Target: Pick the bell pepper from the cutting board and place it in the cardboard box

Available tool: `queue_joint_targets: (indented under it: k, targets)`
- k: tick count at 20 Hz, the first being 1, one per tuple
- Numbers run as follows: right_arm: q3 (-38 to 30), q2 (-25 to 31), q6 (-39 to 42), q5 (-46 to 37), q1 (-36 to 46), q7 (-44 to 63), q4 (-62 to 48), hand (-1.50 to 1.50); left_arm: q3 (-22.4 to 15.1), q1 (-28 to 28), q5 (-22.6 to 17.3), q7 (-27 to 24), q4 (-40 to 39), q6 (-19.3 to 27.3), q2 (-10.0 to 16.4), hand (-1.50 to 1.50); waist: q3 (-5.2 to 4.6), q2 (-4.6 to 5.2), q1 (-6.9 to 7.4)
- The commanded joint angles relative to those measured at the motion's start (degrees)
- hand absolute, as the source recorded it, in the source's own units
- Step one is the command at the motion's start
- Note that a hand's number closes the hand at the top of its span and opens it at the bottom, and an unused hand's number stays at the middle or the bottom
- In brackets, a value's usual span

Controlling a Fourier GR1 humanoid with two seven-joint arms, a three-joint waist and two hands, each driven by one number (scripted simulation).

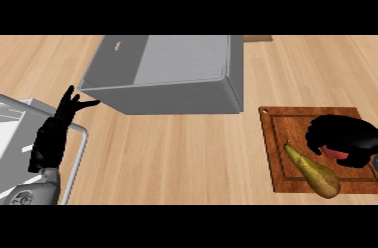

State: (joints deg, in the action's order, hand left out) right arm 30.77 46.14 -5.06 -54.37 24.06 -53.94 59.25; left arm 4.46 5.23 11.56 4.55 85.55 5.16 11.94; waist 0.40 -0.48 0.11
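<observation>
We see our right hand [345, 136] curled round the red pepper [337, 154] on the board [295, 123], a pear [314, 173] just beside it; our left hand [55, 133] rests open at the left.

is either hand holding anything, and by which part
The right hand curls over the top of the red bell pepper, mostly hiding it. The left hand is open, holding nothing.

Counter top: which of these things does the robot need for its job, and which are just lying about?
For the job: red bell pepper, right hand curled over it, cutting board, grey box.
Lying about: pear on the board; left hand resting open at left.
</observation>
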Motion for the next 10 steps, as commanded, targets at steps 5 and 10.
queue_joint_targets:
  k: [5, 10]
  targets:
    - [-7.3, -6.2, -4.3, 2.7, 0.2, 12.7, 2.1, 1.5, 6.2, -3.0, 2.6, 1.0, -3.2, -0.2, 7.1, 0.0, -0.5, 0.07, -0.74]
    - [-17.8, -7.7, -4.7, 5.6, -1.9, 36.4, -4.4, 1.5, 4.2, -5.3, 3.7, 2.3, -0.4, 1.9, 2.7, 0.0, -0.97, -2.51, -7.52]
